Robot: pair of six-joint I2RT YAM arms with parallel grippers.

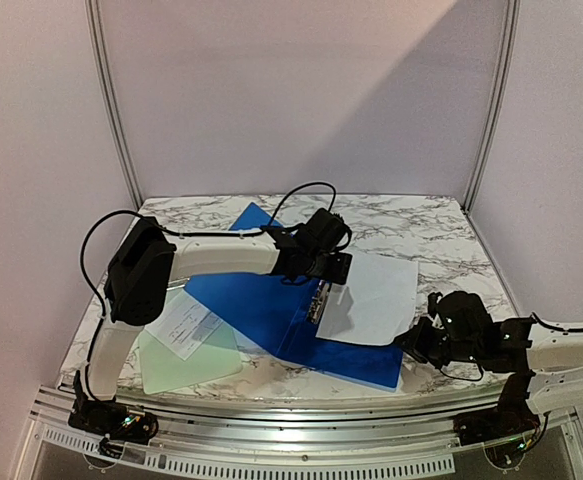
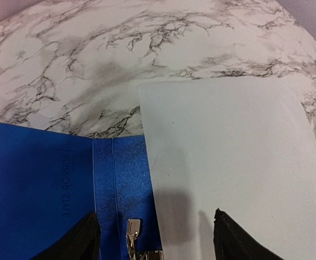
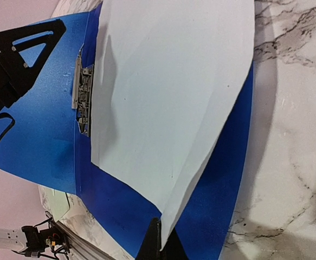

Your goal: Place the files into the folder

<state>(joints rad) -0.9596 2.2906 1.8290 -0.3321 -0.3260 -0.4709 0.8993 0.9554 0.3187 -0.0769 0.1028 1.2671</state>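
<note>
The blue folder (image 1: 261, 305) lies open on the marble table, its metal clip (image 1: 318, 305) along the spine. The large white sheet (image 1: 376, 295) lies slanted over the folder's right half, its far part on the marble. My right gripper (image 1: 412, 345) is shut on the sheet's near corner (image 3: 171, 227), lifting that edge a little off the folder (image 3: 120, 211). My left gripper (image 2: 158, 244) is open and empty, hovering over the clip (image 2: 133, 238) and the sheet's left edge (image 2: 228, 162). The smaller printed slip (image 1: 186, 325) lies left of the folder.
A pale green translucent sheet (image 1: 186, 360) lies under the slip at the table's near left. A black cable (image 1: 301, 195) loops over the left arm. Pale walls enclose the table on three sides; a metal rail (image 1: 291, 435) runs along the near edge.
</note>
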